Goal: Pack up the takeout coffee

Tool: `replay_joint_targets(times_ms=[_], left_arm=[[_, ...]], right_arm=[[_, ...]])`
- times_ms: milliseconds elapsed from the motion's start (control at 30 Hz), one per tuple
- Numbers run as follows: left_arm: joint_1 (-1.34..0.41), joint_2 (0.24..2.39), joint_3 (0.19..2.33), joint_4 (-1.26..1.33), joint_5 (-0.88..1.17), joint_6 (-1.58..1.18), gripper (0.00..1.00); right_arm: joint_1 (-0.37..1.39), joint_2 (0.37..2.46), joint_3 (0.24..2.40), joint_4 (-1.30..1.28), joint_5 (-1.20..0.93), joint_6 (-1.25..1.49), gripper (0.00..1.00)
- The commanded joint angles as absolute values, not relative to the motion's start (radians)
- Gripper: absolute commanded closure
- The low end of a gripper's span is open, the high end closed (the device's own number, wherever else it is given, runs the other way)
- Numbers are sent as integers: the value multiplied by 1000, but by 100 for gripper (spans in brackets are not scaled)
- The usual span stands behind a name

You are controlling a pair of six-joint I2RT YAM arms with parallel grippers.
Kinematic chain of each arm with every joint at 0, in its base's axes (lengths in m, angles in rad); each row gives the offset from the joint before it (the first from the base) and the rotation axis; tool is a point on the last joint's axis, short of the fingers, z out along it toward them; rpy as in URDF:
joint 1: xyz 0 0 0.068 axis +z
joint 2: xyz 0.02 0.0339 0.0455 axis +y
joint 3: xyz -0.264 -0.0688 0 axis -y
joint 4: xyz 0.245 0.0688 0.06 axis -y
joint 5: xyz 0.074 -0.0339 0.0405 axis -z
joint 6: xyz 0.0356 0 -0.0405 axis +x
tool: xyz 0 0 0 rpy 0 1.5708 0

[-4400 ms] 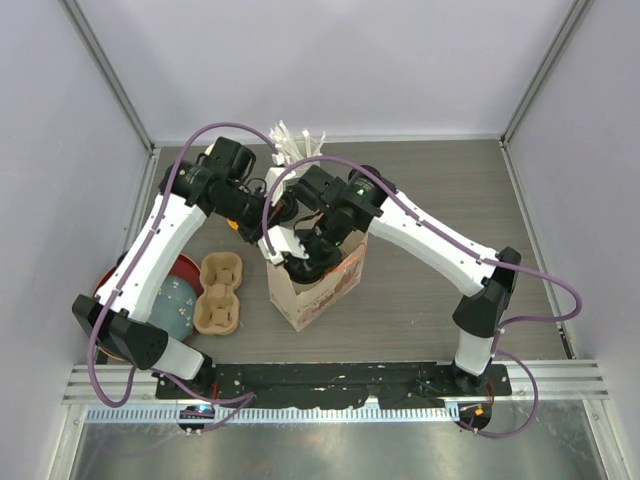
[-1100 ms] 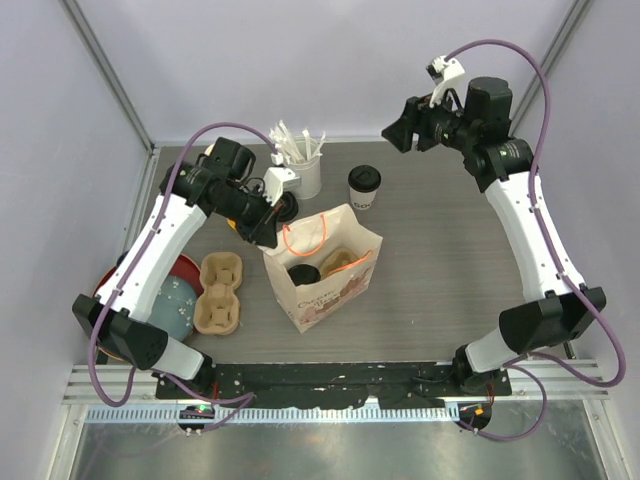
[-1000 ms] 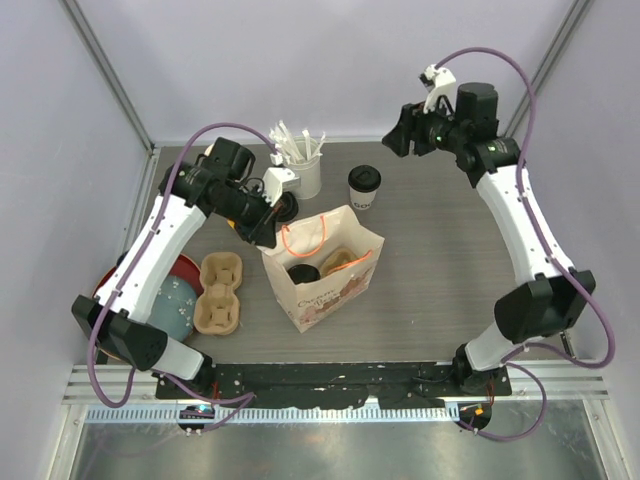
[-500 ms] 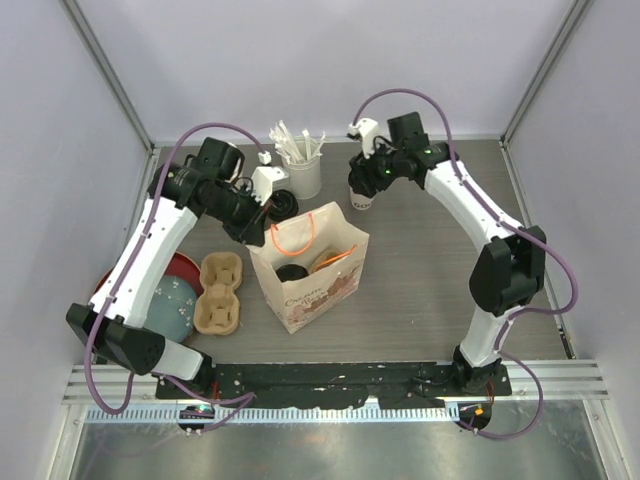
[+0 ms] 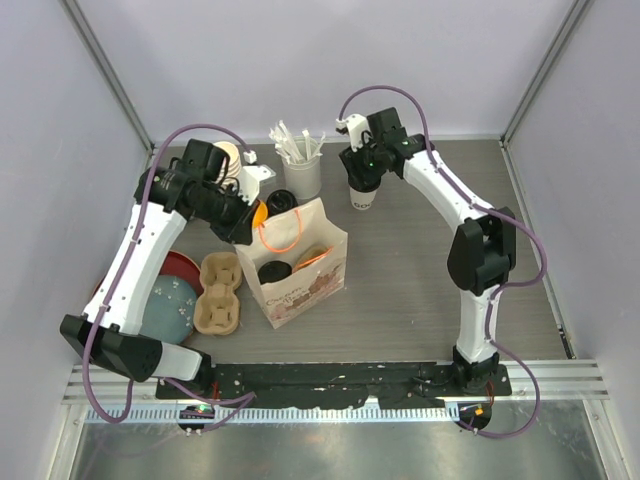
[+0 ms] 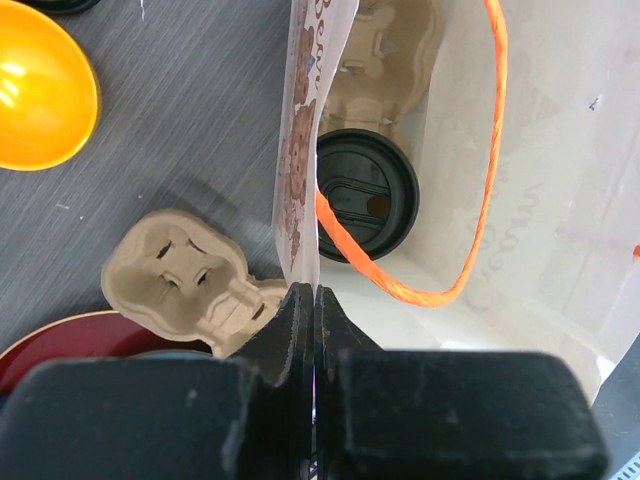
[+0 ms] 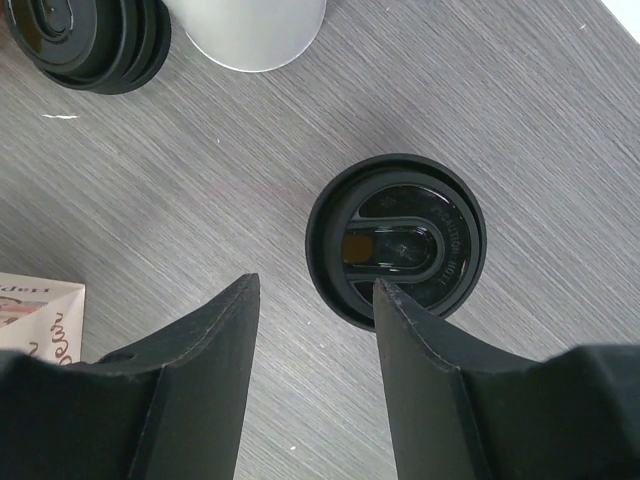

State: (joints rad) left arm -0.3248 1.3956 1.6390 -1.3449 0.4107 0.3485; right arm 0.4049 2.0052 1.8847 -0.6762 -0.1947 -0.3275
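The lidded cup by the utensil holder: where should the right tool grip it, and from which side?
Grip the lidded cup on its wall just under the lid, coming down from above with the right tool. It stands upright; the wider lid rim should stop slipping.

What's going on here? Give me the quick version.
Coffee is being packed into a paper bag. The left gripper is shut on the bag's wall, holding it open. One lidded cup already sits inside, with a cardboard carrier showing beside it. The right gripper hangs open over the second cup, which stands on the table, not yet gripped.
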Motion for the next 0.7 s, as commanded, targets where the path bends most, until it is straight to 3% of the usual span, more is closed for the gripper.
replay_joint_targets(times_ms=[0,167,667], left_arm=[[-313,1373,1634,-1433,420,357,100],[-313,1373,1631,-1427,423,359,100],[-313,1381,1632,-1431,442,365,100]], right_arm=[[437,2019,1937,-660,-132,-356,47],[436,2054,1977,-733,-170,-485,52],[436,2152,2089,-801,-140,-617,53]])
